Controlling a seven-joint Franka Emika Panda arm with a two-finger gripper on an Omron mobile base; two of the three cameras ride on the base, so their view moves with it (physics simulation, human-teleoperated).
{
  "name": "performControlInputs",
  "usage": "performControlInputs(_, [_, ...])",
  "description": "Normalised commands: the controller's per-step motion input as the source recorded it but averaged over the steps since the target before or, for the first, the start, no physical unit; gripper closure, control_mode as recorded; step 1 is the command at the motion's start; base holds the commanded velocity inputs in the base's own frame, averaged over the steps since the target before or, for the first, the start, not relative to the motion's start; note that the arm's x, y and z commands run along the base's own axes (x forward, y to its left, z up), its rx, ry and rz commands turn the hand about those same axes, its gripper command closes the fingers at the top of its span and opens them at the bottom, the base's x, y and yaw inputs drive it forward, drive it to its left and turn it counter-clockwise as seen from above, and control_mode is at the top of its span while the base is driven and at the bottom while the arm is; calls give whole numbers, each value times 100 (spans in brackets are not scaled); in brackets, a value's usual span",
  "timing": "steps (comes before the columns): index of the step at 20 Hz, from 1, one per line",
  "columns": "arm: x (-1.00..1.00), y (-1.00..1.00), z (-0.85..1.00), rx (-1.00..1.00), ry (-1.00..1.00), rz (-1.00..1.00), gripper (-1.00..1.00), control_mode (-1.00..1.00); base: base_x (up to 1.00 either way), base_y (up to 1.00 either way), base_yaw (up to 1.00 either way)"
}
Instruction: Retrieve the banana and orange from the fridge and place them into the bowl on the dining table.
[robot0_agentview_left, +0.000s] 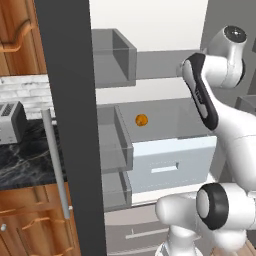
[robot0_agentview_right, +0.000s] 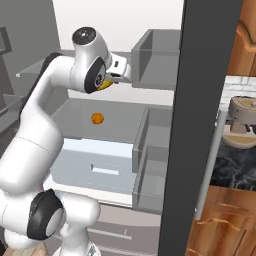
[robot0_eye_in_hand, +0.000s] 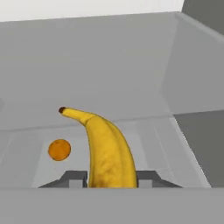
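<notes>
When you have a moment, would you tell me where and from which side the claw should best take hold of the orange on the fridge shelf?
The orange is a plain round ball lying alone on a grey shelf of the fridge, so any diameter serves. Probably best to come from above, fingers straddling its widest middle. The claw is shut on the banana, which must be set down first.

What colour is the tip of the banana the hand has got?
Dark brown, almost black, on a yellow banana; the hand view shows it best.
</notes>
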Motion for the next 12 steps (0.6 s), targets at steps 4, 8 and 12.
performControlInputs(4, [-49,10,-8,-5,-9,8,100,100,-39,16,6])
performControlInputs(8, [0,0,0,0,0,0,100,100,-93,27,9])
performControlInputs(12, [0,0,0,0,0,0,100,100,-96,14,7])
